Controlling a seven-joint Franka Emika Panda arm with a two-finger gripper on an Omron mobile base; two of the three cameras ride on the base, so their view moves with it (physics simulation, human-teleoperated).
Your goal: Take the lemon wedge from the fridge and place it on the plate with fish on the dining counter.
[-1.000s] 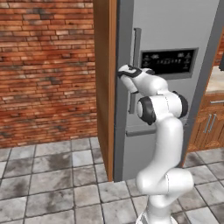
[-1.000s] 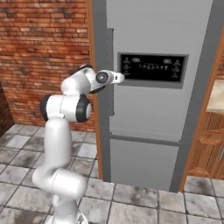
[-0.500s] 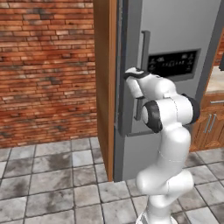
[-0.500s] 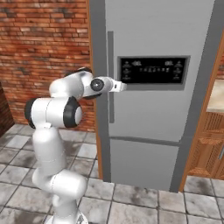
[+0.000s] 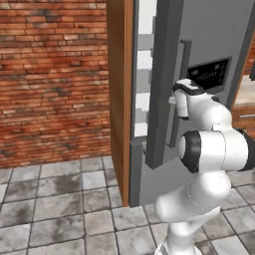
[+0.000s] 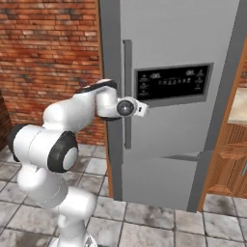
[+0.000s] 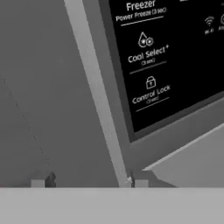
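Brick wall (image 5: 50, 74) and grey floor tiles (image 5: 60, 199) fill the left of the left base view; a wooden panel (image 5: 118, 99) stands beside the fridge (image 6: 183, 38). Fridge door (image 5: 209, 40) ajar at centre frame, white interior (image 5: 144, 60) visible through the gap. My end effector (image 6: 142, 108) sits at the bar handle (image 6: 127, 72), left of the black dispenser panel (image 6: 173, 82). Its fingers are apart.

fridge (image 5: 199, 45) top — cut by frame
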